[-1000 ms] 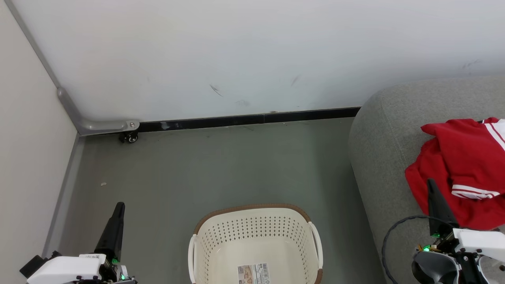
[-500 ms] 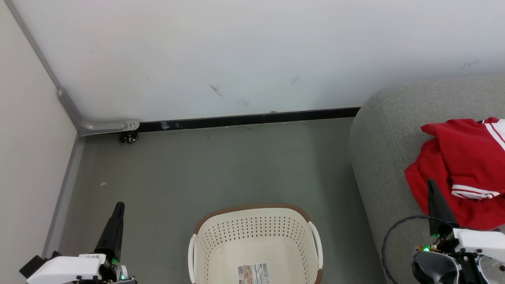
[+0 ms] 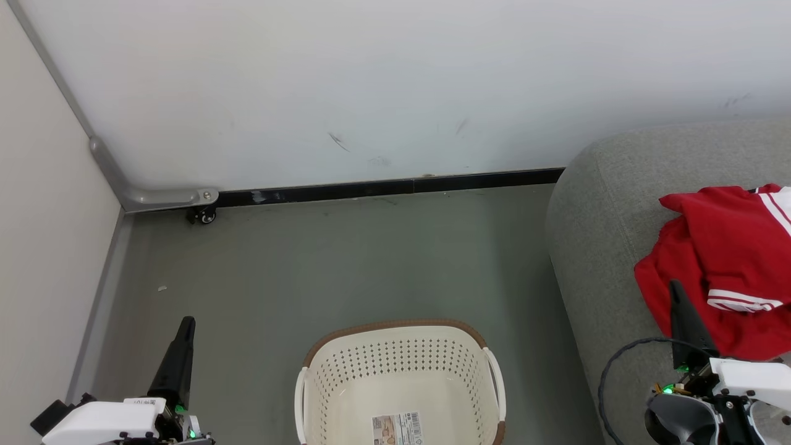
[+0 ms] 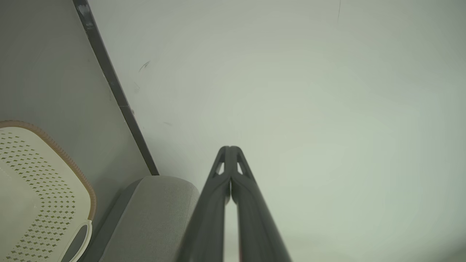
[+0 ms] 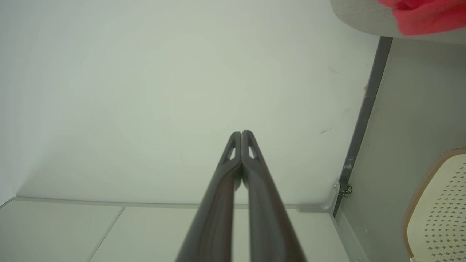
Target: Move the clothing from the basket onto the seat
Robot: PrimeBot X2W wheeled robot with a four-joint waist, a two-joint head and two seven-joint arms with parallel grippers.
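- The red clothing (image 3: 729,266) lies heaped on the grey seat (image 3: 605,216), close to its left edge. Judging by that, the job looks not yet done.
- The basket (image 3: 395,361) stands on the floor (image 3: 346,259) just left of the seat. What I can see of its inside is bare but for a barcode sticker (image 3: 397,429). Its near end runs out of the head view, so I can't vouch for that part.
- The left gripper (image 4: 230,148) hangs left of the basket, fingers pressed together on nothing and pointing toward the wall (image 3: 371,80). It looks like a parked pose, clear of the basket.
- The right gripper (image 5: 241,133) is over the seat's front edge beside the heap, closed up and empty too. I can't tell whether it touches the cloth.
- A black skirting strip (image 3: 383,185) and a small caster (image 3: 204,216) sit at the floor's far edge, well apart from everything.
- Nothing stands between basket and seat. A dark cable (image 3: 609,383) loops by the right wrist and might catch loose cloth.
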